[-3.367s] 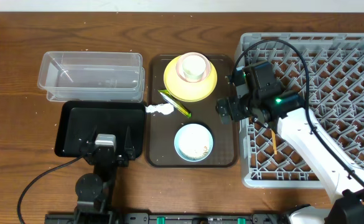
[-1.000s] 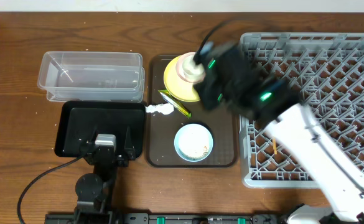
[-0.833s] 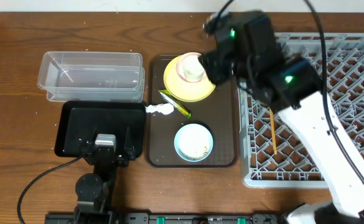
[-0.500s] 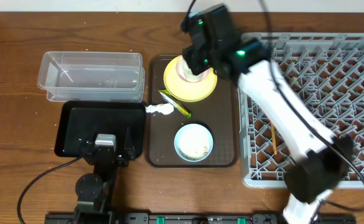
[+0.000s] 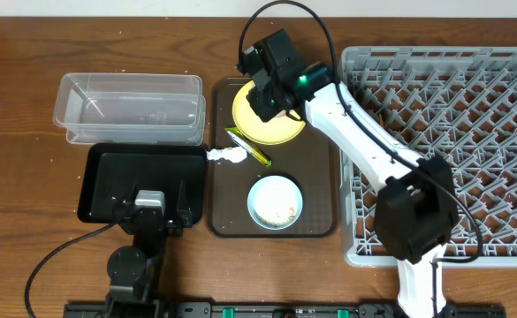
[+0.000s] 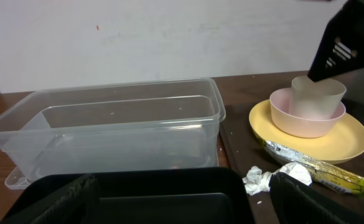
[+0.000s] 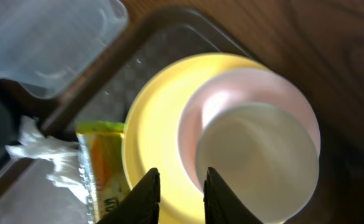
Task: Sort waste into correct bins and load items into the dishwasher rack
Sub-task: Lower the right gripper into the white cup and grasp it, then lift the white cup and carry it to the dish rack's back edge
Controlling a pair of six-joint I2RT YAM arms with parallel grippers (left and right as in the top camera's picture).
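At the far end of the dark brown serving tray (image 5: 315, 190), your right gripper (image 7: 180, 186) hangs over the yellow plate (image 5: 276, 132). From overhead its body hides the cups. The right wrist view shows what is covered: the small white cup (image 7: 256, 162) nested inside the pale pink cup (image 7: 250, 84), both on the plate. The left wrist view adds the side profile, with the white cup's rim standing above the pink one. Only the overhead view shows the light blue bowl (image 5: 275, 201), with rice-like scraps in it, and the grey dishwasher rack (image 5: 470, 115) to the right.

The right fingers stand a narrow gap apart and hover above the pink cup's left wall. They do not pinch it or even touch it. Your left gripper (image 6: 188, 202) is spread wide and holds nothing, at the near edge of the black tray (image 5: 108, 177), with the clear tub (image 5: 130, 108) just beyond. The green-and-yellow wrapper (image 5: 247, 147) and the white tissue (image 5: 225, 156) lie just beside the plate.

The right arm reaches from the near right of the table diagonally across the rack's left side, with its wrist aimed down at the plate.
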